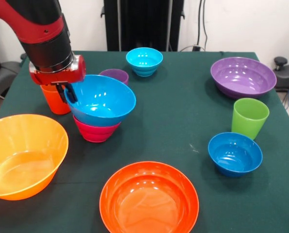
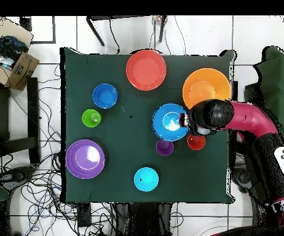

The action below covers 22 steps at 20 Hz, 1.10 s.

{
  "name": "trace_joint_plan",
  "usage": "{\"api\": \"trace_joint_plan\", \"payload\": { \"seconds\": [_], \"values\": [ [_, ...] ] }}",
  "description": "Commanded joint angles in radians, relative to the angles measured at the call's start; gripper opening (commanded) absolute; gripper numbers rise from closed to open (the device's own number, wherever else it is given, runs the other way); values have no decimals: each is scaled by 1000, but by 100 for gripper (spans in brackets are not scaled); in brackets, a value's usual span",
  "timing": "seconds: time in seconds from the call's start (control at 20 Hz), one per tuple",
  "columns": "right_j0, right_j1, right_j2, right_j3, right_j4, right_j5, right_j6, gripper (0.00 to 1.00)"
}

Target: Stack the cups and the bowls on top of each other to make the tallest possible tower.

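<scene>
end effector (image 1: 67, 92) pinching sky-blue bowl (image 1: 103, 99) rim at 9 o'clock, bowl sitting tilted in magenta bowl (image 1: 96, 132).

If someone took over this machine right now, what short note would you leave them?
Gripper: at the sky-blue bowl's rim, seemingly gripping it.
That bowl sits on the magenta bowl; nothing else is stacked.
Orange cup and purple cup stand just behind.
Yellow-orange bowl, orange-red bowl, purple bowl, cyan bowl, dark blue bowl and green cup lie separate.
Left: most of the tower.
</scene>
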<state>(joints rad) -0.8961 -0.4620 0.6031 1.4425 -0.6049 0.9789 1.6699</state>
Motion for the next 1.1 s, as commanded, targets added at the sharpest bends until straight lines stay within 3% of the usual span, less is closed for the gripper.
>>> {"api": "trace_joint_plan", "payload": {
  "seconds": [0.05,0.3,0.35,0.7,1.1],
  "values": [
    [26,69,21,-56,-78,-56,-227,0],
    [27,80,21,-73,-78,-49,-230,0],
    [28,80,19,-74,-78,-46,-228,100],
    [32,75,18,-81,-80,-38,-230,100],
    [30,30,45,-83,-14,34,-216,100]
  ]
}}
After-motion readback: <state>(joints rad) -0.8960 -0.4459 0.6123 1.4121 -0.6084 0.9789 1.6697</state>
